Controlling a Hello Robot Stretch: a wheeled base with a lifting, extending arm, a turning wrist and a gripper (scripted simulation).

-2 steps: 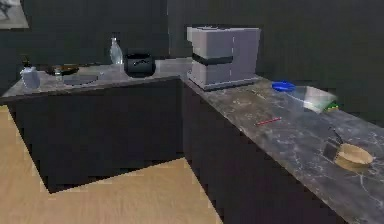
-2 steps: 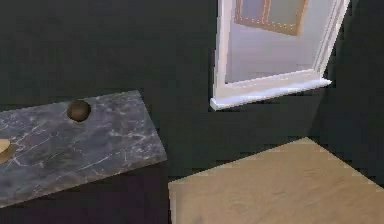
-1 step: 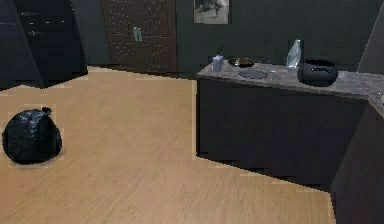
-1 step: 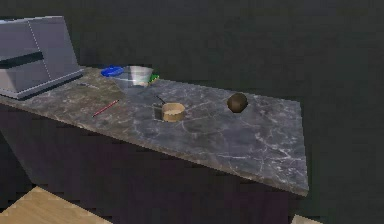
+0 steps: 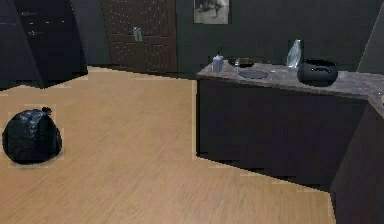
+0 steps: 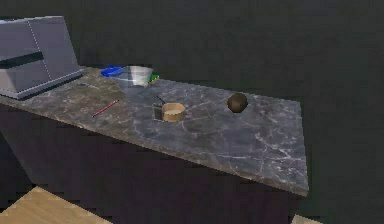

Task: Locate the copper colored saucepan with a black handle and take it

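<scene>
Currently on the marble counter (image 6: 250, 140): one copper-coloured saucepan (image 6: 173, 111) with a dark handle, standing mid-counter.
Also counted: one brown round lump (image 6: 238, 102) near the pan, one pale bowl (image 6: 138, 75), one blue item (image 6: 113, 71), one red stick (image 6: 106, 106), one grey appliance (image 6: 35, 55). Gripper state: cannot tell.

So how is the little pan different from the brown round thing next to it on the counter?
The saucepan is pale copper; the brown round thing is much darker. The saucepan is open on top with a dark handle sticking out; the brown round thing is a closed lump with no handle. Both are small and sit apart on the marbled counter.
</scene>
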